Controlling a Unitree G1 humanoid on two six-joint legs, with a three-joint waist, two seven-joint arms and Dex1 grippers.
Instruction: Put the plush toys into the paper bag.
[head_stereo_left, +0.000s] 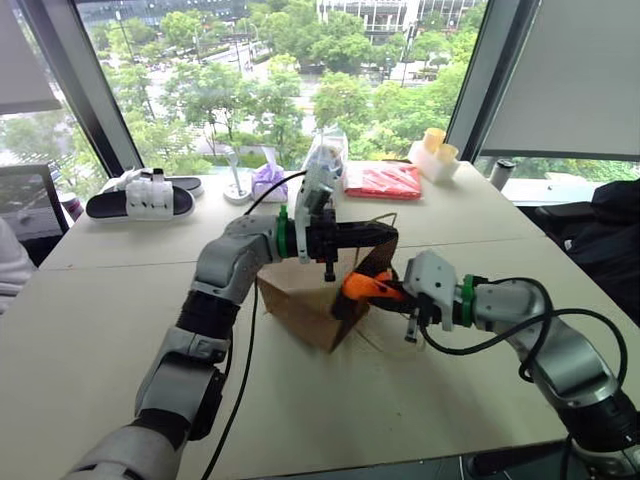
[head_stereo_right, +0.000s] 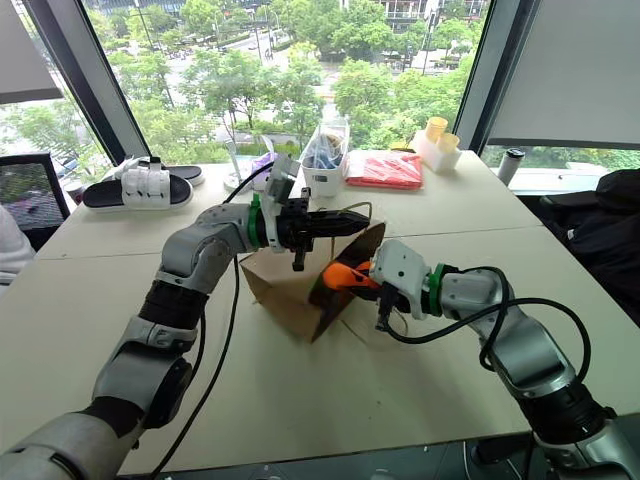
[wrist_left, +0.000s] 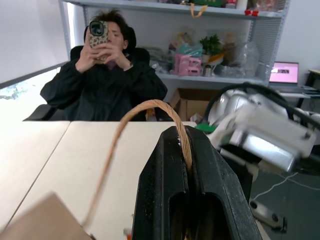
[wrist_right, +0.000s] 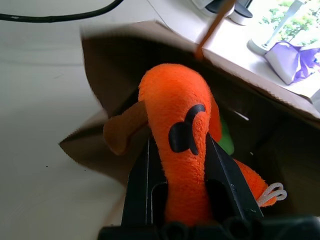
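Right wrist view: right gripper (wrist_right: 177, 150) clamps the orange plush toy (wrist_right: 180, 125), bright fuzzy, dark face marks, at the paper bag (wrist_right: 150, 45) mouth.
Green toy (wrist_right: 226, 139): lime sliver inside bag.
Left gripper (wrist_left: 186, 150): closed on tan cord handle (wrist_left: 150, 107).
Bag: brown kraft, on table (head_stereo_left: 100, 320).

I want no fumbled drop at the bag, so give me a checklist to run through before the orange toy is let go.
1. Right gripper shut on the orange plush toy: ok.
2. Left gripper clamped on the cord handle, holding the paper bag open: ok.
3. Bag mouth facing the toy: ok.
4. Toy fully past the bag's rim: not ok, it sits at the mouth.
5. Green plush toy already inside: ok, a green patch shows in the bag.
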